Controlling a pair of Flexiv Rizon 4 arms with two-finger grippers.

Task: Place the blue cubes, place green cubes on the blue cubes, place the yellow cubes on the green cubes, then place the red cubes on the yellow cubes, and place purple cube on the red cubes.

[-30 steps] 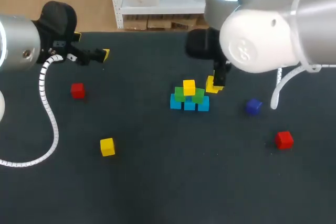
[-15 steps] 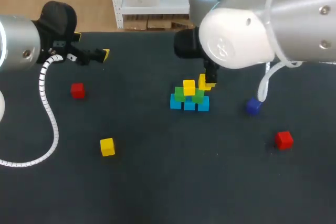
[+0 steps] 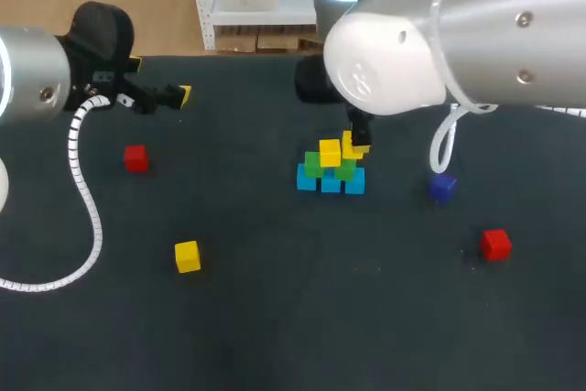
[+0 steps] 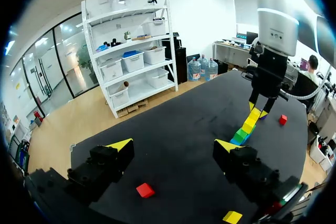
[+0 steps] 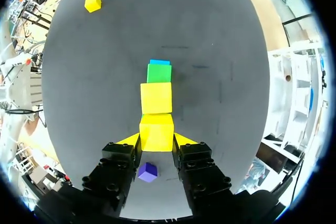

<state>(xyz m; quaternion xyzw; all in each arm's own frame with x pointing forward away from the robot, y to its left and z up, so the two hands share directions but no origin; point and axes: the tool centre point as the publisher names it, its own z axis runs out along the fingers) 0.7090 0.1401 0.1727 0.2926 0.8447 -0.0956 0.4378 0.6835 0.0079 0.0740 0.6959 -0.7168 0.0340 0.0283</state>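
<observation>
Three blue cubes (image 3: 330, 184) lie in a row mid-table with two green cubes (image 3: 314, 166) on them. One yellow cube (image 3: 330, 152) sits on the greens. My right gripper (image 3: 357, 141) is shut on a second yellow cube (image 5: 156, 131), held right beside the first, over the right green cube (image 3: 346, 168). The right wrist view looks along the stack, with the placed yellow cube (image 5: 156, 97) ahead of the held one. My left gripper (image 4: 173, 145) hangs open and empty at the far left (image 3: 160, 80). A purple cube (image 3: 441, 187) lies right of the stack.
Loose on the table are a red cube (image 3: 135, 158) at the left, a yellow cube (image 3: 187, 255) front left and a red cube (image 3: 495, 244) front right. My right arm (image 3: 403, 52) hangs over the table's back middle.
My right arm has swung left, carrying the yellow cube from beside the stack to close against the placed yellow cube. The left arm has not moved.
</observation>
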